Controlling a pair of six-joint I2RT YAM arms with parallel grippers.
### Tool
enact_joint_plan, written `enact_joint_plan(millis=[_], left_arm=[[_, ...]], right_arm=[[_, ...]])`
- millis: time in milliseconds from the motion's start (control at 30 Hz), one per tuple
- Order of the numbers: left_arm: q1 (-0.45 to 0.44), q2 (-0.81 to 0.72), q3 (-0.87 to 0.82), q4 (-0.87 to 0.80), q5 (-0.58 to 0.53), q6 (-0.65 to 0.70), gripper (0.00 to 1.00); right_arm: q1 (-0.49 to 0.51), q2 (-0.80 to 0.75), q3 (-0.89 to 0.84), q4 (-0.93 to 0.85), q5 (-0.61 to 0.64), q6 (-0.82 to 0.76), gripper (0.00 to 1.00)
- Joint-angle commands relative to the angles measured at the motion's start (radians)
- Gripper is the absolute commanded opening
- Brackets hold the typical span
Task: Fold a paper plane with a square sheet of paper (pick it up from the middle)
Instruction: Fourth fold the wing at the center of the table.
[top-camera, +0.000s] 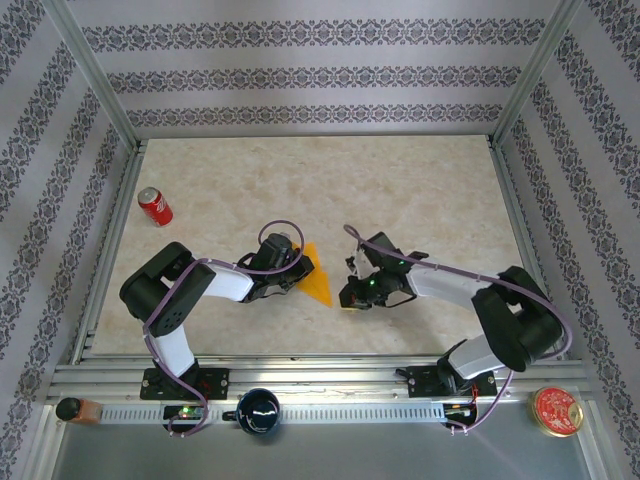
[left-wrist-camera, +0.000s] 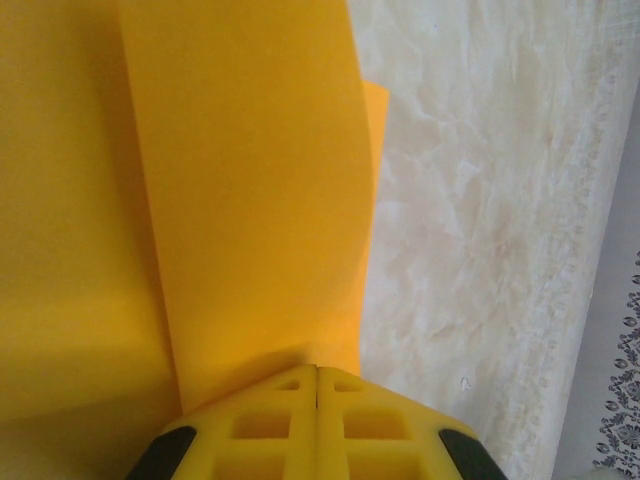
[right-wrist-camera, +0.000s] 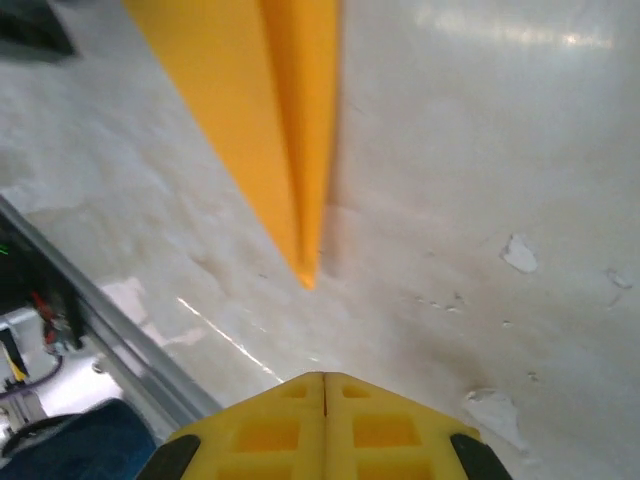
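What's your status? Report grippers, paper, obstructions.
Shut: left gripper at the paper plane, right gripper short of its tip. Far-left soda can not in the way.

Both arms bend at the elbow and reach inward, wrists angled toward each other. The left gripper (left-wrist-camera: 317, 372) has its yellow fingers pressed flat together along a closed seam. The right gripper (right-wrist-camera: 324, 378) is closed likewise, apparently tilted downward.
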Motion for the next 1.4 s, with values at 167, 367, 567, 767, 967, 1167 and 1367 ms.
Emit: enact_joint_plan(millis=[167,367,567,767,967,1167,1367], left_arm=[[0.005,0.013,-0.029,-0.104,-0.048,0.0,0.02],[0.004,0.016,-0.033,-0.098,-0.046,0.001,0.01],[0.004,0.015,-0.032,-0.09,-0.046,-0.001,0.02],[0.004,0.001,-0.028,-0.097,-0.041,0.012,0.02],[0.004,-0.036,-0.012,-0.111,-0.037,0.044,0.05],[0.005,-0.078,0.027,-0.13,0.023,0.156,0.13],[0.04,-0.047,0.023,-0.139,0.098,0.202,0.1]], right_arm=[[-0.005,0.141,0.125,0.236,-0.064,0.178,0.04],[0.001,0.287,0.209,0.332,-0.088,0.23,0.03],[0.015,0.377,0.227,0.346,-0.085,0.241,0.01],[0.004,0.416,0.141,0.296,-0.039,0.176,0.01],[-0.017,0.397,0.07,0.265,-0.009,0.128,0.0],[-0.023,0.404,0.104,0.202,-0.001,0.069,0.0],[-0.023,0.418,0.134,0.146,0.014,0.034,0.0]])
